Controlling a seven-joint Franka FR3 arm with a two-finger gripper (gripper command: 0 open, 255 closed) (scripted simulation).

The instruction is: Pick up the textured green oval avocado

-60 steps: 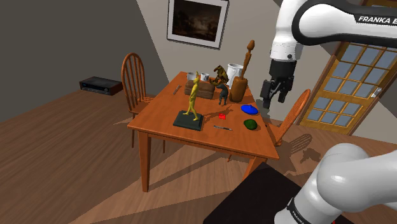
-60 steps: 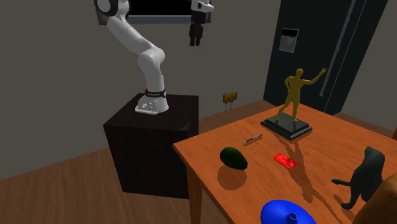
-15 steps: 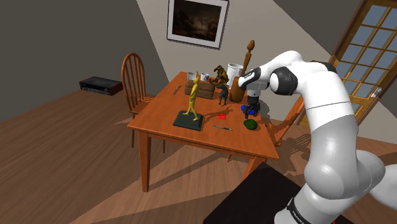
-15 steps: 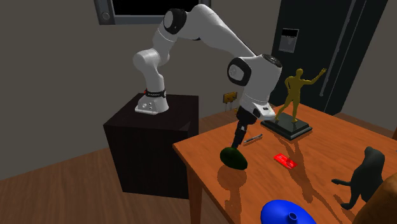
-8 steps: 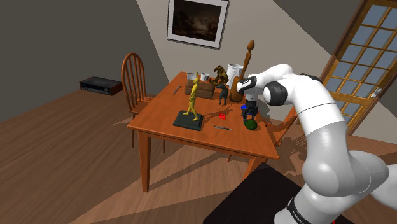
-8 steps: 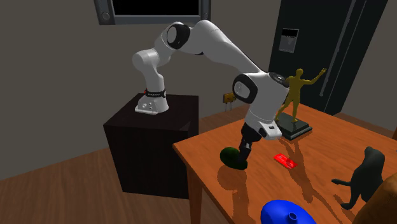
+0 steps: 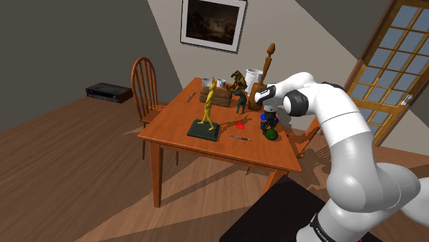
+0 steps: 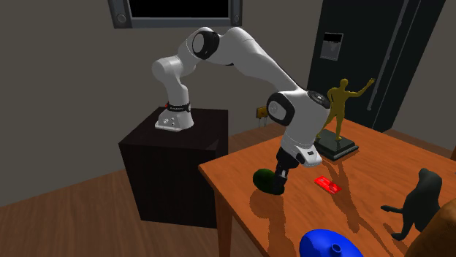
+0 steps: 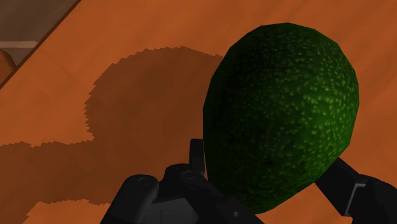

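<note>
The white Franka arm bends down over the wooden bench [image 8: 292,219], its black end effector [image 8: 282,174] with a finger on either side of a pebbled, dark green avocado [image 9: 280,114]. The avocado lies near the bench edge closest to the stand. A small flat red object [image 8: 327,185] lies nearby, and a golden figurine [image 8: 338,109] stands farther back.

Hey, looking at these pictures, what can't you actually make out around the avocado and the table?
Avocado: its underside, wrist view, hidden by its own bulk.
Gripper: whether it holds the avocado is unclear; in the wrist view the avocado covers the contact.
Blue object: second exterior view, cut off by the bottom edge.
Brown thing: same view, cut off at the lower right corner, unidentifiable.
</note>
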